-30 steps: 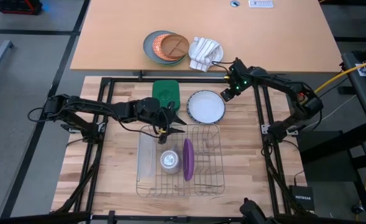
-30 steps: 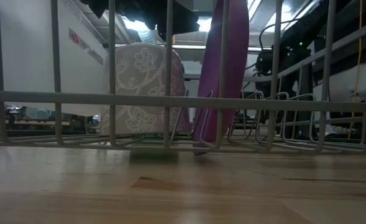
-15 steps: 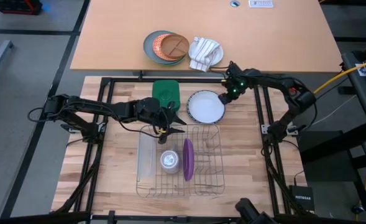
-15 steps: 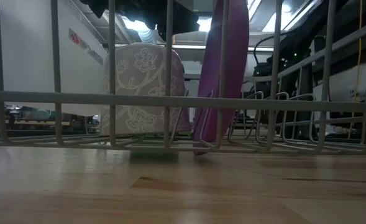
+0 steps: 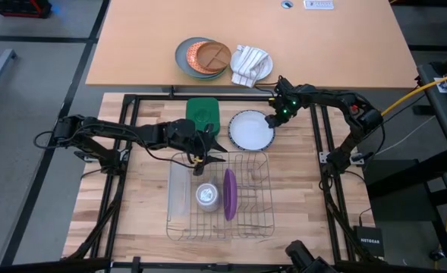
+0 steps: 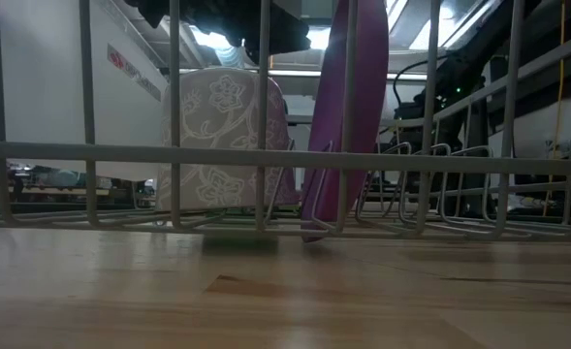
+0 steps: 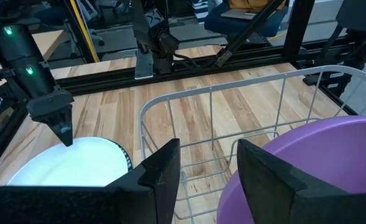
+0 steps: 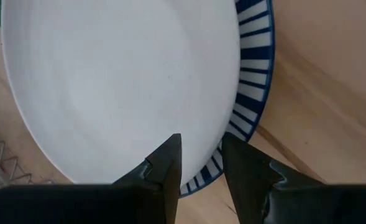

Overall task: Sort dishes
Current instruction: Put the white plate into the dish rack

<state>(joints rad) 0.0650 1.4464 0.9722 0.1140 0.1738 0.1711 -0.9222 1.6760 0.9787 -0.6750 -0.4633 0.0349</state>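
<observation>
Since a moment ago the right gripper (image 5: 272, 119) has slid in over the rim of the white plate (image 8: 114, 81), which lies on the striped plate (image 8: 252, 74) just beyond its slightly parted, empty fingers (image 8: 164, 163). Left gripper (image 7: 204, 168) hangs open over the rack (image 5: 246, 173), the purple plate (image 7: 307, 168) standing beyond its fingers.

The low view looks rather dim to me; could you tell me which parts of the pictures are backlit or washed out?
Low view: the purple plate and rack wires stand backlit by bright ceiling lights. Left wrist view: the white plate is washed out, almost glowing.
</observation>
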